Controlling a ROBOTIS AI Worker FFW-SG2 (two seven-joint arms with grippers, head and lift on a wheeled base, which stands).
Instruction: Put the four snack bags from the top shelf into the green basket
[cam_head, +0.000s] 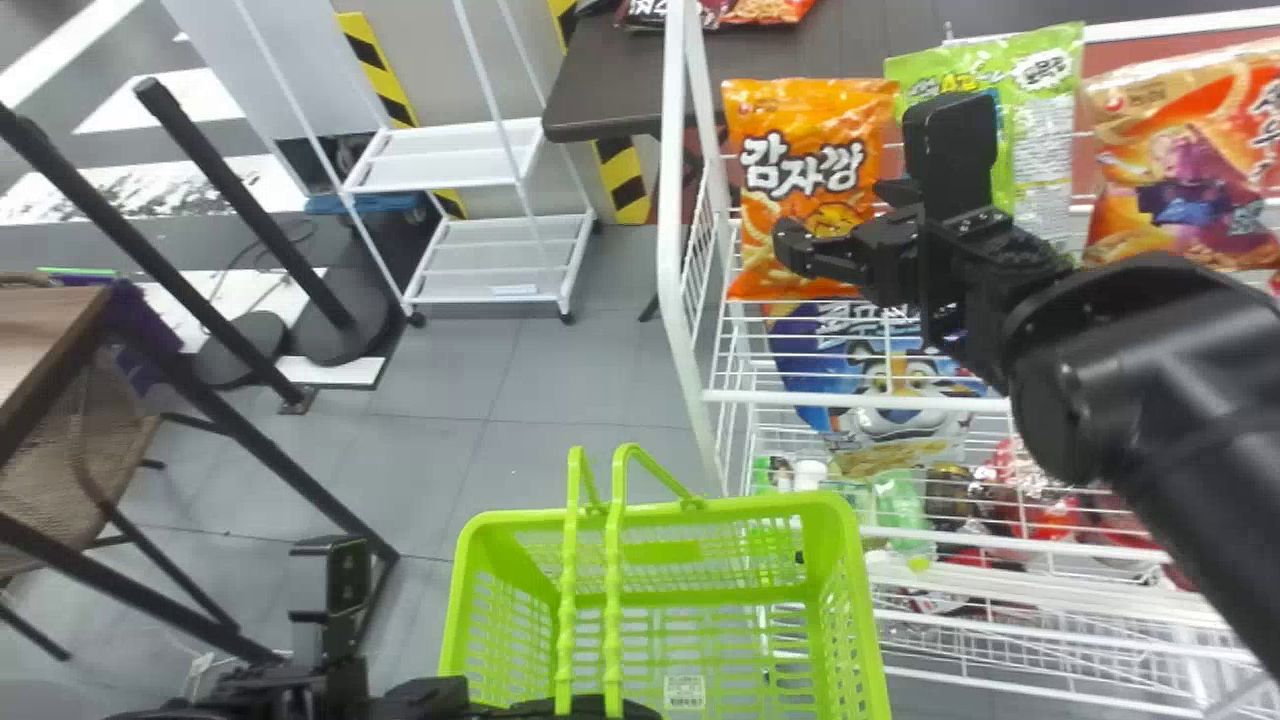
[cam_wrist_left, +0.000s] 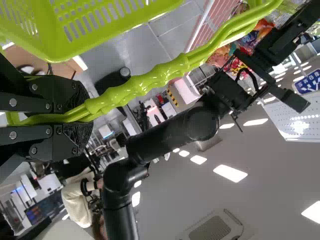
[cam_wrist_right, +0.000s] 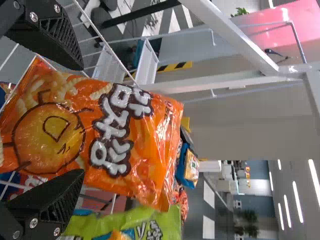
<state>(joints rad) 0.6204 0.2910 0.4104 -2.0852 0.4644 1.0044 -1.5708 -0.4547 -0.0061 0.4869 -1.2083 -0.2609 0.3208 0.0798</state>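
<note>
- The bright green plastic basket (cam_head: 852, 570) is held by its looped handles (cam_wrist_left: 150, 80) in the left black gripper (cam_wrist_left: 81, 117).
- The right black gripper (cam_wrist_right: 77, 122) is opened wide at the upright orange snack bag (cam_head: 805, 185) on the white wire shelf (cam_head: 860, 398); contact cannot be told.
- A pick-up seems in hand; next, the bag should be pinched, then lifted clear.
- Beside it, the lime-green bag (cam_head: 1040, 125) is stood.

White two-tier rack (cam_head: 495, 262) on grey floor (cam_head: 430, 370), near dark tabletop (cam_head: 605, 85). Black posts (cam_head: 240, 204) on round bases (cam_head: 237, 352). Blue tiger-print bag (cam_head: 806, 350) above green bottle (cam_head: 903, 512).
</note>
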